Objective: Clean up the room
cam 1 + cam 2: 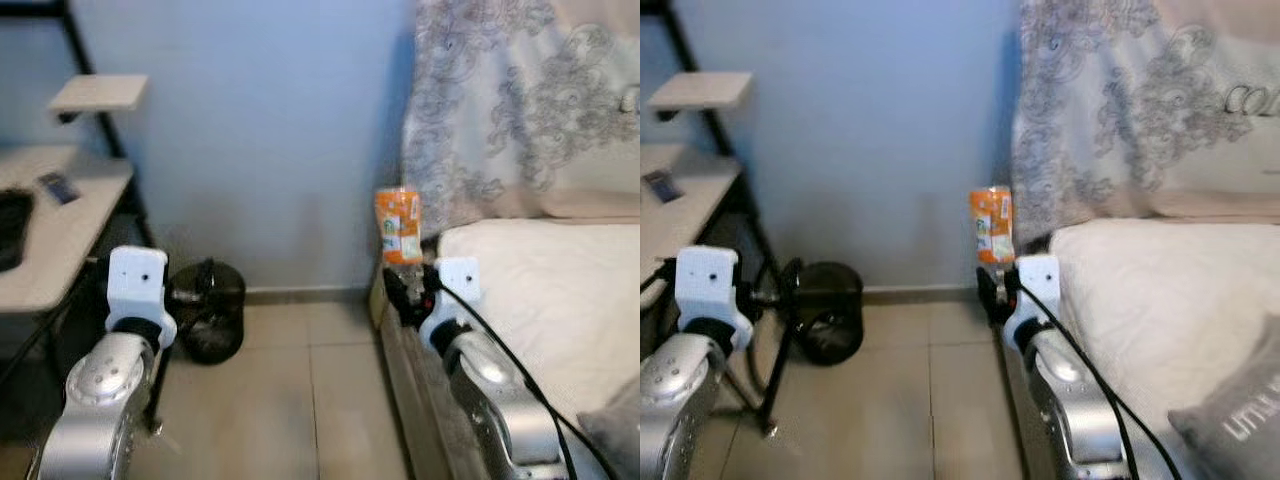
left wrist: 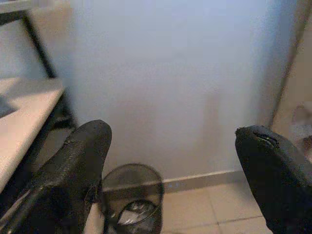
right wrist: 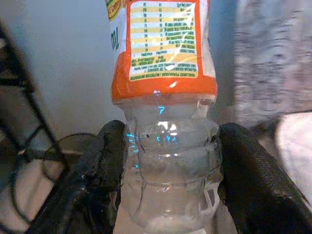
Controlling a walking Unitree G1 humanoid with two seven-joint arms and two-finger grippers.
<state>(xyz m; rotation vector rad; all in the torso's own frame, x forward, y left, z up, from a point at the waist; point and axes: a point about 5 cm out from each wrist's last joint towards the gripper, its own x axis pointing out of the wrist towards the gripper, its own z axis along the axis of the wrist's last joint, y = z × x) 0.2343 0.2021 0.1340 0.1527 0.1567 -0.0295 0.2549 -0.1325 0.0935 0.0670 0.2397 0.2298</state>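
Right end effector (image 3: 168, 180) is clamped on the clear lower body of a bottle (image 1: 399, 228) with an orange label, held upright just beside the bed (image 1: 540, 290) edge. Best move, I'd say: keep the squeeze firm, swing it over to the bin (image 1: 207, 310) left of the bed, release directly above the rim. Left end effector (image 2: 175, 165) is spread wide, empty, aimed at the bin by the wall.

Home bedroom: bed (image 1: 560, 290) with white mattress, patterned curtain (image 1: 500, 110), counter (image 1: 60, 230) by wall, mesh wastebasket (image 1: 207, 310), tiled floor (image 1: 300, 400).
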